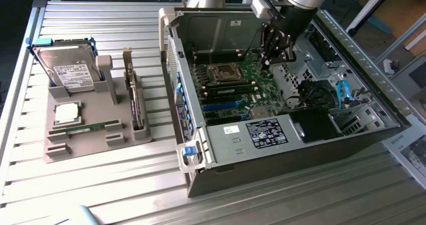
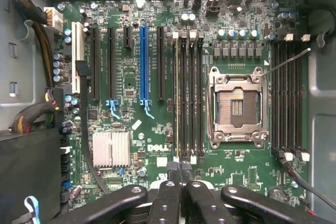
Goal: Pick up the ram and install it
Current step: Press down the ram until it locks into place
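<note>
A slim green ram stick (image 1: 87, 128) lies flat in a slot of the grey holder tray (image 1: 73, 150), at the exterior view's left, far from the arm. My gripper (image 1: 275, 60) hangs inside the open computer case (image 1: 266, 135), above the motherboard (image 1: 233, 85). In the wrist view my gripper (image 2: 179, 170) is shut, fingertips pressed together with nothing seen between them. It sits over the end of the row of long memory slots (image 2: 188, 95) beside the empty processor socket (image 2: 236, 103). A thin pale edge (image 2: 176, 98) stands in the outermost slot of that row.
The tray also carries a silver hard drive (image 1: 70, 70), a square processor chip (image 1: 67, 112) and an upright card (image 1: 136, 108). Cables (image 1: 342, 93) and a black power supply (image 1: 313, 125) crowd the case. A second bank of slots (image 2: 289, 98) lies past the socket.
</note>
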